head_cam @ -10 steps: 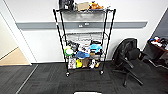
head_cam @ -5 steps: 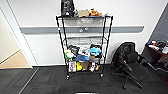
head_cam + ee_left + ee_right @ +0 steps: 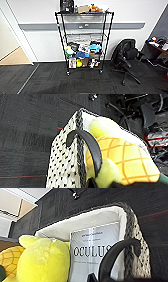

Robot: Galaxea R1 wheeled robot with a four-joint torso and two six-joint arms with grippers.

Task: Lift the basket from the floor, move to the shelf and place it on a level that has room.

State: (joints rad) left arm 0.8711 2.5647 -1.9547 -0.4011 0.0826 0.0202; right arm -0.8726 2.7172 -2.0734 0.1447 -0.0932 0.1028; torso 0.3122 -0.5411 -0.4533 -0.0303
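Note:
The basket [image 3: 62, 164] is cream woven with dark flecks and a pale liner, and it hangs above the dark carpet floor [image 3: 25, 131]. A yellow plush toy [image 3: 125, 159] lies in it. Its black handle [image 3: 87, 144] arches down to my left gripper [image 3: 92, 182], which is shut on it. In the right wrist view the basket [image 3: 87, 218] also holds a white Oculus box [image 3: 92, 250], and my right gripper [image 3: 92, 277] is shut on the other handle [image 3: 117, 255]. The shelf [image 3: 83, 40] stands ahead against the wall. Its level [image 3: 85, 35] second from the top looks bare.
The rack's top tier carries a black bag [image 3: 66, 5] and small items, and the lower tiers are cluttered. A black office chair [image 3: 127, 58] stands to its right, with a desk [image 3: 157, 47] beyond. A doorway with tan flooring [image 3: 15, 57] opens on the left.
The whole head picture has shifted: the shelf looks slightly smaller and farther, so the camera has moved back from it. The things on the rack have not moved.

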